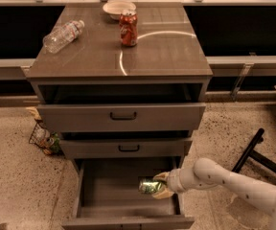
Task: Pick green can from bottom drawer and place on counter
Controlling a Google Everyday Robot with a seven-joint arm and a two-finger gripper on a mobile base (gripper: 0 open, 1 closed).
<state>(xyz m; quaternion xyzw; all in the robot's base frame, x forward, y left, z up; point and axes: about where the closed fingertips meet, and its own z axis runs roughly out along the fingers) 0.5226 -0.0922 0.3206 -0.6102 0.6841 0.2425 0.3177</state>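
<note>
The green can (150,186) lies on its side in my gripper (158,185), held inside the open bottom drawer (99,214) near its right wall, lifted off the drawer floor. My gripper is shut on the can, and my white arm (234,186) reaches in from the lower right. The counter (162,51) is the glossy grey-brown top of the cabinet, with a curved light reflection.
On the counter stand a red soda can (128,28), a white bowl (119,7) behind it, and a clear plastic bottle (63,35) lying at the left. Two upper drawers with black handles (122,115) are slightly open. A wire basket (44,139) sits left; black legs (253,152) right.
</note>
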